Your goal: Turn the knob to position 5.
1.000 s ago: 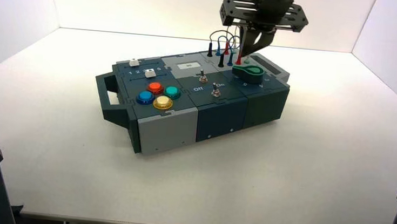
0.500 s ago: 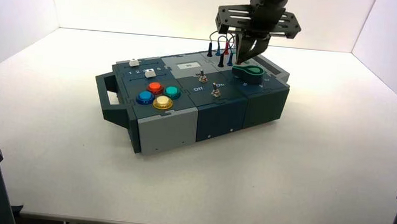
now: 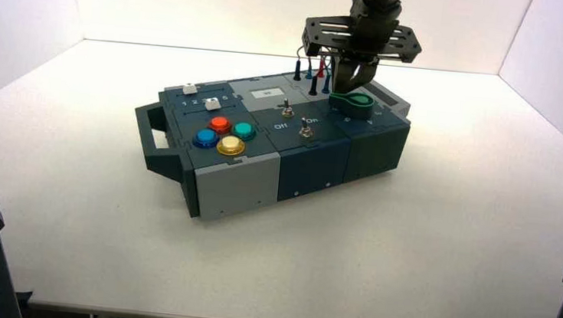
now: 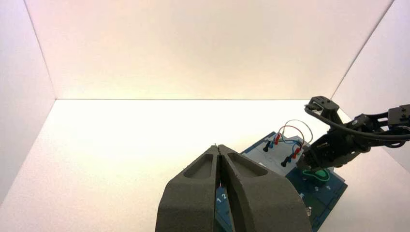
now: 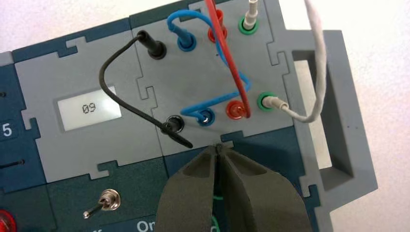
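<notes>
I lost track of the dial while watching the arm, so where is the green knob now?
In the high view, the green knob sits at the box's right end, just beneath the right pincer and right of the metal toggle switches.

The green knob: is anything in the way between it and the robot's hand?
Nothing visible stands between them: the right gripper is above the box's far right part, just behind the green knob. The wires rise beside it, on the grey panel.
</notes>
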Robot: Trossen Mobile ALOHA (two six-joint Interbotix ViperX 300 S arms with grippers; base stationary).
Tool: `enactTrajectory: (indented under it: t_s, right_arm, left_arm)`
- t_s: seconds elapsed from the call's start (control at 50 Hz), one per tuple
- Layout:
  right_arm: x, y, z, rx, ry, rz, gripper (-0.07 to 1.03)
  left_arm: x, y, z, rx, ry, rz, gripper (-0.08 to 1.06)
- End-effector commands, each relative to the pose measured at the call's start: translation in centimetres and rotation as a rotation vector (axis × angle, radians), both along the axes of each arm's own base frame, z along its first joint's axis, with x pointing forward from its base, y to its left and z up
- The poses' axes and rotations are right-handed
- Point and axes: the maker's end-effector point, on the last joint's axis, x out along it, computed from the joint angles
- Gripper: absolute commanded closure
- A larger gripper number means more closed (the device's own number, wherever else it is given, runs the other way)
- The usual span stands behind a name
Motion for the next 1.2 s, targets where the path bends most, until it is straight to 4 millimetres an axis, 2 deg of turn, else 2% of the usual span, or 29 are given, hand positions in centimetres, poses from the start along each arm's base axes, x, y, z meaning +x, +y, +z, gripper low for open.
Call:
enactTrajectory:
  t_s: [0.02,0.32,1.2]
  right_arm:
    - [0.5,1.0,1.4,0.022,-0.027,0.009,0.98]
    - [-0.3,1.4,1.4,0.011,-0.006,0.019,0.98]
    - [-1.3,0.4,1.4,-0.031,0.035,0.009,0.98]
  left_arm:
    - [0.1,0.0,0.7,0.002,-0.019,-0.003,1.01]
    - [0.1,0.0,0.7,0.002,-0.019,-0.003,1.01]
    - [-0.1,0.0,1.0,-0.001,-0.039,-0.003,1.01]
